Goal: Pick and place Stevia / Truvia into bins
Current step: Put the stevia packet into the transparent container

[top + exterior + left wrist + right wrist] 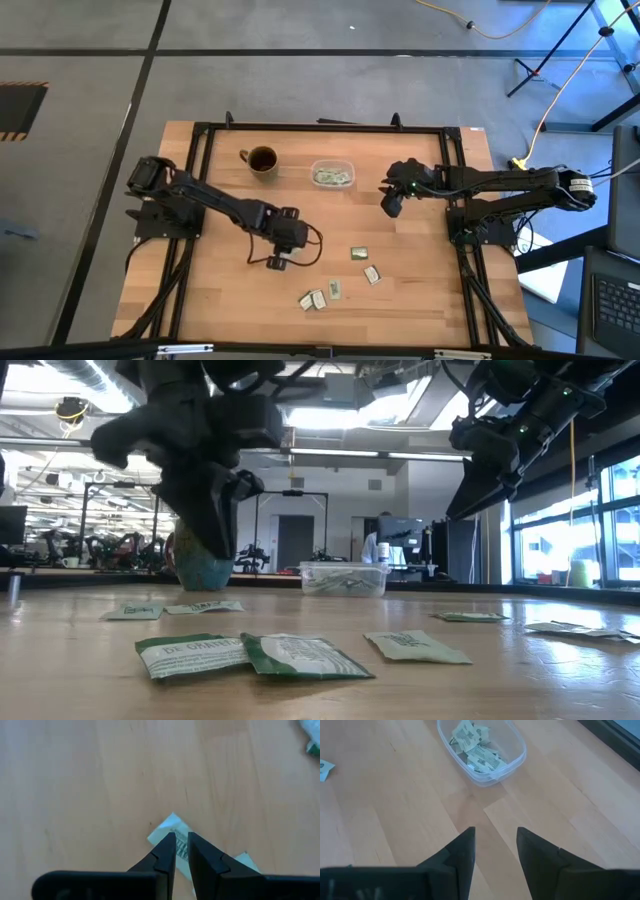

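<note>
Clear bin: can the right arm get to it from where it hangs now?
Probably yes. The right end effector hangs open beside the clear bin, with only bare tabletop between them; the mug stands on the bin's far side.

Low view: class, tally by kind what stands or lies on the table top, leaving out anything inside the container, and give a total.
Loose sachets: 7
Clear bin: 1
Mug: 1
Total: 9
</note>
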